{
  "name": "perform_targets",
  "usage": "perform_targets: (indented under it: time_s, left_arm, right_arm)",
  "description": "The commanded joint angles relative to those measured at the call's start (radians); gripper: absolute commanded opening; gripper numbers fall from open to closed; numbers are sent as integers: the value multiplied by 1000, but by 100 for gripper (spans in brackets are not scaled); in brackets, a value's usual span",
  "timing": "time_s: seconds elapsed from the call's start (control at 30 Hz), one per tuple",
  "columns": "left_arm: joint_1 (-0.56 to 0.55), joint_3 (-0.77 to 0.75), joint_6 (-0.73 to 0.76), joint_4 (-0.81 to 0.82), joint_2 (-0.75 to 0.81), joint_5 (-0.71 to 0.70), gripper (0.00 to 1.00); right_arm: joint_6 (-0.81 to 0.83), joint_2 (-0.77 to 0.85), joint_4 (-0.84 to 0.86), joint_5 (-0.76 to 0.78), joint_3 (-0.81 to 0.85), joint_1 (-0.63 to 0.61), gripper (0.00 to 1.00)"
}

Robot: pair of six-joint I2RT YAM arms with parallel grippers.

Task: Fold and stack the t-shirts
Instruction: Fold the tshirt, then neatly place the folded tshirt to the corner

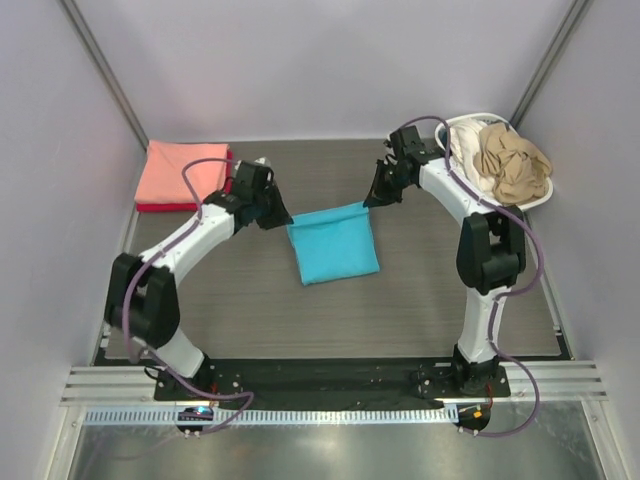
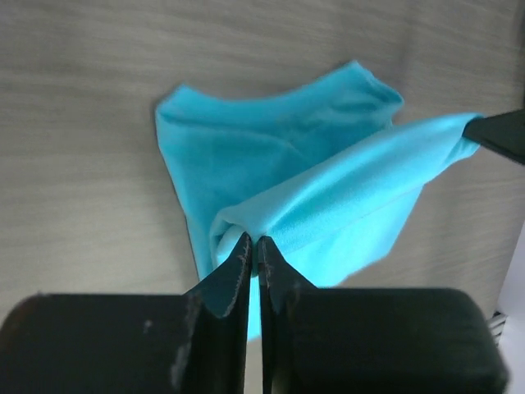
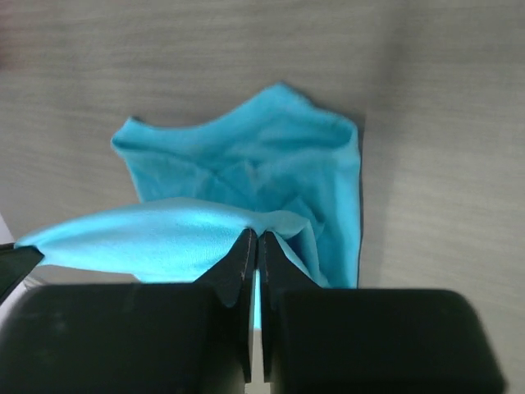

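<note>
**Both arms pinch the turquoise shirt's far edge, mid-fold**

The turquoise t-shirt sits in the middle of the table, between the two arms, and is already narrowed to a roughly square shape. Its near part lies flat on the wood. Its far edge is raised off the surface.

The left gripper is clamped tight on the left corner of that edge, with cloth bunched between its closed jaws. The right gripper is clamped the same way on the right corner. Both wrist views show the fabric running between them as a smooth, taut band.

Holding both corners at once probably keeps the edge straight, so the layer can be carried over the flat part and land square. If the two arms move unevenly, the fold could skew.

A folded salmon-pink shirt rests on a red shirt at the far left of the table. That pile is the likely home for the turquoise shirt. At the far right, a white basket holds a crumpled tan shirt and a white shirt, neither of them folded yet.
</note>
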State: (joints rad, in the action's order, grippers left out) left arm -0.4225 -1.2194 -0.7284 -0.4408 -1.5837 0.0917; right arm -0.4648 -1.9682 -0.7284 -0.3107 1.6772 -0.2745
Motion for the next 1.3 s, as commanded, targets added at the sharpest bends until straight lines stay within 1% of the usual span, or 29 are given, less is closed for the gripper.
perform_targets:
  time_s: [0.0, 0.03, 0.07, 0.1, 0.13, 0.17, 0.2, 0.27, 0.3, 0.33, 0.37, 0.4, 0.43, 0.47, 0.5, 0.57, 0.6, 0.63, 0.67, 0.73, 0.83, 0.97, 1.07, 1.1, 1.13, 1.17, 1.23, 1.27]
  left_arm:
    - [93, -90, 26, 60, -128, 138, 7]
    - [103, -113, 32, 74, -215, 213, 36]
    - [113, -141, 34, 67, -255, 239, 54]
    - [126, -208, 35, 45, -294, 253, 64]
    - [128, -238, 44, 28, -326, 270, 81]
    - [129, -273, 56, 11, -352, 261, 84]
    - [131, -282, 61, 4, -352, 255, 88]
    - [131, -272, 64, 13, -305, 221, 89]
    - [131, -232, 64, 23, -280, 200, 89]
    - [130, -203, 63, 39, -256, 185, 89]
    - [129, -169, 61, 87, -227, 163, 89]
    - [131, -94, 54, 117, -179, 158, 88]
    - [131, -53, 47, 149, -156, 158, 88]
    - [131, 24, 40, 216, -139, 172, 88]
    - [130, 59, 29, 249, -119, 181, 87]
    - [128, 145, 18, 337, -117, 201, 86]
    - [126, 167, 15, 364, -130, 221, 85]
    - [126, 188, 6, 420, -136, 230, 84]
    - [125, 225, 0, 438, -145, 240, 84]
    - [120, 254, -26, 548, -180, 266, 83]
    - [113, 293, -58, 660, -238, 290, 80]
    - [87, 293, -68, 721, -331, 290, 75]
    - [64, 307, -97, 764, -375, 276, 64]
    - [57, 311, -103, 778, -380, 278, 57]
    - [51, 320, -111, 796, -383, 272, 53]
    - [42, 325, -120, 803, -381, 255, 42]
    - [37, 334, -131, 827, -377, 250, 28]
    - [39, 333, -135, 830, -374, 247, 15]
  right_arm:
    - [17, -99, 32, 41, 130, 21, 10]
    - [12, -122, 29, 53, 153, 24, 22]
    - [2, -139, 27, 58, 171, 27, 53]
    - [-6, -165, 29, 64, 203, 34, 66]
    - [-12, -173, 27, 73, 219, 37, 75]
    - [-24, -175, 21, 96, 237, 37, 83]
    - [-28, -161, 23, 102, 237, 40, 85]
    - [-26, -126, 24, 143, 225, 40, 88]
    - [-20, -106, 24, 163, 192, 40, 88]
    - [-14, -60, 24, 179, 170, 40, 88]
    - [-9, -35, 26, 194, 144, 40, 88]
    - [-3, -6, 41, 217, 75, 41, 88]
    - [0, 46, 59, 214, 32, 40, 88]
    - [0, 77, 79, 202, -12, 40, 88]
    - [-5, 101, 119, 181, -105, 40, 88]
    - [-12, 178, 168, 145, -207, 38, 88]
    - [-23, 204, 220, 118, -306, 38, 88]
    - [-26, 230, 245, 107, -353, 38, 88]
    - [-29, 268, 285, 99, -431, 37, 88]
    - [-28, 301, 310, 76, -488, 38, 88]
    - [-18, 331, 334, 49, -560, 40, 88]
    - [-23, 365, 365, 30, -631, 38, 88]
    - [-40, 396, 405, 13, -684, 38, 87]
    - [-47, 405, 417, 7, -700, 37, 87]
    - [-54, 419, 435, -1, -718, 38, 87]
    - [-75, 430, 486, -30, -764, 38, 87]
    - [-109, 462, 558, -69, -822, 34, 86]
    - [-123, 468, 637, -89, -883, 31, 86]
